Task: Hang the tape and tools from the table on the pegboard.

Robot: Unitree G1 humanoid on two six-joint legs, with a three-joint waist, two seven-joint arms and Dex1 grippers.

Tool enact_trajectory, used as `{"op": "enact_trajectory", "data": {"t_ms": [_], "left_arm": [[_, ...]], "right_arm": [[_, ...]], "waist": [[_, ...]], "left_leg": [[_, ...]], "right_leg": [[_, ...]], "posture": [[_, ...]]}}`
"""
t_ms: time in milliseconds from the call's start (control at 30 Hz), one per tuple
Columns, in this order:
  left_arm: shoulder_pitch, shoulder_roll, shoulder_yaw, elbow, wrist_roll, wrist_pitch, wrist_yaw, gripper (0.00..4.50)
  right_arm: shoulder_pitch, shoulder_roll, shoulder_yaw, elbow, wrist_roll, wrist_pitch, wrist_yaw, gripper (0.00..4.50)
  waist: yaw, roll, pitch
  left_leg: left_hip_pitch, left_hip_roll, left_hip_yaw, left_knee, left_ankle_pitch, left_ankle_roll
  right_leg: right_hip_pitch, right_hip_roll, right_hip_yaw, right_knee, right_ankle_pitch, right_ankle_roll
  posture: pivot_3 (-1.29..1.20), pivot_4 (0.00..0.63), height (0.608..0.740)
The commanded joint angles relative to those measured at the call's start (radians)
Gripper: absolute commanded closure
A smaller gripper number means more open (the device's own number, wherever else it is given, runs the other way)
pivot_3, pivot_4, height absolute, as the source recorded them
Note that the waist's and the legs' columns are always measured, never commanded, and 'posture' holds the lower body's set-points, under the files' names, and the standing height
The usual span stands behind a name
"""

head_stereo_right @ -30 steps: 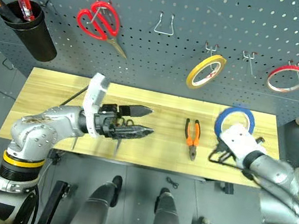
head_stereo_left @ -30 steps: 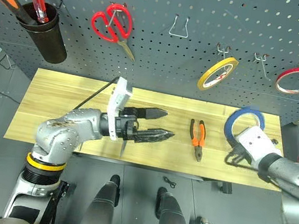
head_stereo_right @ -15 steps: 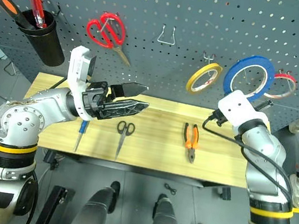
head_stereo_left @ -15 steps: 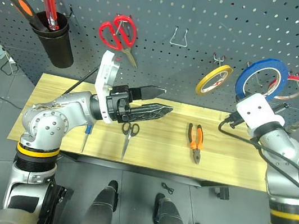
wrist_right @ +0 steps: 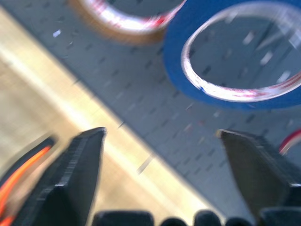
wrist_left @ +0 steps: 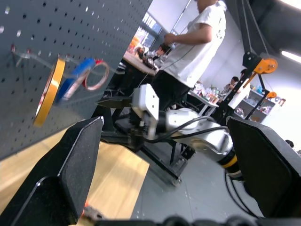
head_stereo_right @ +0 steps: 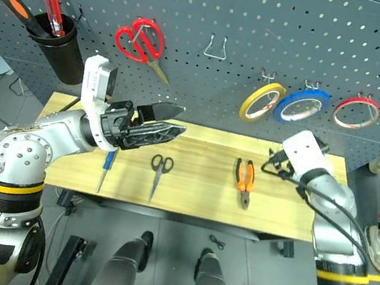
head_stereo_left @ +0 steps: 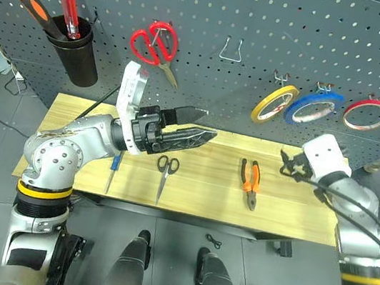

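Observation:
The blue tape hangs on a hook of the pegboard, between a yellow tape ring and a red one. My right gripper is open and empty, below the tape and apart from it, over the right end of the table. On the table lie the orange-and-black pliers, the black-handled scissors and the blue-handled screwdriver. My left gripper is open and empty, held above the scissors and pointing right. The right wrist view shows the blue tape close ahead.
Red-handled scissors hang on the pegboard at upper left. A black cup beside them holds an orange and a red screwdriver. A bare wire hook sits at the top middle. A person in a white shirt stands beyond the table's right end.
My right gripper has opened and let go of the blue tape, which now hangs on its hook. The right hand has moved up away from the table. The left arm has moved up too.

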Motion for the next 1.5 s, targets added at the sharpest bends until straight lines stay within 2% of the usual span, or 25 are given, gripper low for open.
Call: {"op": "enact_trajectory", "data": {"t_ms": [33, 167, 300, 433, 500, 800, 1000, 1200, 1300, 1400, 1500], "left_arm": [[0.132, 0.101, -0.055, -0.057, 0.068, -0.033, -0.125, 0.0], [0.247, 0.154, -0.041, -0.032, 0.116, -0.072, -0.146, 0.0], [0.34, 0.18, -0.021, -0.069, 0.119, -0.076, -0.152, 0.0], [0.39, 0.193, -0.001, -0.13, 0.081, -0.059, -0.13, 0.0], [0.394, 0.194, 0.013, -0.139, 0.067, -0.052, -0.116, 0.0], [0.398, 0.199, 0.05, -0.191, -0.003, -0.007, -0.061, 0.0], [0.398, 0.203, 0.05, -0.215, -0.035, 0.007, -0.035, 0.0], [0.395, 0.211, 0.04, -0.22, -0.048, 0.007, -0.04, 0.0], [0.391, 0.211, 0.034, -0.219, -0.05, 0.003, -0.044, 0.0], [0.384, 0.208, 0.03, -0.214, -0.05, 0.0, -0.047, 0.0], [0.381, 0.207, 0.03, -0.207, -0.044, -0.005, -0.047, 0.0]], "right_arm": [[0.079, 0.059, -0.008, -0.161, 0.139, 0.349, 0.062, 0.03], [-0.035, 0.122, 0.038, -0.119, 0.206, 0.611, 0.059, 0.03], [-0.189, 0.169, 0.075, 0.051, 0.211, 0.695, 0.026, 0.03], [-0.349, 0.204, 0.082, 0.311, 0.19, 0.654, -0.017, 0.03], [-0.405, 0.216, 0.083, 0.421, 0.183, 0.621, -0.035, 0.03], [-0.552, 0.259, 0.097, 0.808, 0.148, 0.44, -0.077, 0.03], [-0.59, 0.266, 0.099, 0.955, 0.133, 0.386, -0.08, 0.03], [-0.595, 0.261, 0.099, 0.995, 0.134, 0.402, -0.072, 0.03], [-0.587, 0.26, 0.1, 0.99, 0.137, 0.412, -0.062, 0.77], [-0.58, 0.26, 0.105, 0.972, 0.139, 0.42, -0.048, 1.72], [-0.573, 0.254, 0.111, 0.949, 0.138, 0.427, -0.034, 1.73]], "waist": [[-0.012, -0.002, -0.004], [-0.026, -0.001, -0.004], [-0.024, -0.002, -0.004], [-0.01, -0.002, -0.004], [0.006, -0.002, -0.004], [0.018, -0.002, -0.004], [0.021, -0.002, -0.004], [0.028, -0.001, -0.003], [0.029, -0.001, -0.003], [0.029, -0.001, -0.003], [0.029, -0.001, -0.003]], "left_leg": [[0.001, 0.001, 0.0, -0.001, 0.0, 0.0], [0.003, 0.003, 0.001, -0.001, -0.001, 0.001], [0.003, 0.005, 0.003, -0.001, -0.003, -0.003], [0.0, 0.007, 0.006, -0.001, -0.002, -0.002], [-0.001, 0.008, 0.006, -0.001, 0.002, 0.004], [-0.002, 0.008, 0.006, -0.004, 0.002, 0.005], [-0.001, 0.008, 0.006, -0.005, 0.002, 0.005], [-0.001, 0.008, 0.006, -0.006, 0.002, 0.005], [-0.001, 0.008, 0.006, -0.007, 0.002, 0.005], [-0.001, 0.008, 0.006, -0.007, 0.002, 0.005], [-0.001, 0.008, 0.006, -0.007, 0.002, 0.005]], "right_leg": [[0.0, 0.0, 0.0, 0.001, -0.001, -0.001], [-0.002, 0.001, 0.0, 0.003, -0.002, -0.008], [-0.002, 0.002, 0.0, 0.001, -0.001, -0.011], [-0.003, 0.002, -0.001, -0.001, -0.001, -0.011], [-0.004, 0.002, -0.001, -0.001, -0.001, -0.011], [-0.004, 0.002, -0.002, 0.0, 0.0, -0.007], [-0.004, 0.002, -0.002, 0.0, -0.009, -0.006], [-0.004, 0.002, -0.003, 0.0, -0.009, -0.007], [-0.004, 0.002, -0.003, 0.0, -0.01, -0.007], [-0.004, 0.003, -0.003, 0.0, -0.01, -0.007], [-0.005, 0.002, -0.003, 0.0, -0.01, -0.008]], "posture": [[0.1, 0.286, 0.74], [0.1, 0.303, 0.74], [0.12, 0.316, 0.74], [0.16, 0.333, 0.74], [0.17, 0.34, 0.74], [0.21, 0.364, 0.74], [0.23, 0.374, 0.74], [0.23, 0.374, 0.74], [0.23, 0.374, 0.74], [0.23, 0.374, 0.74], [0.22, 0.37, 0.74]]}}
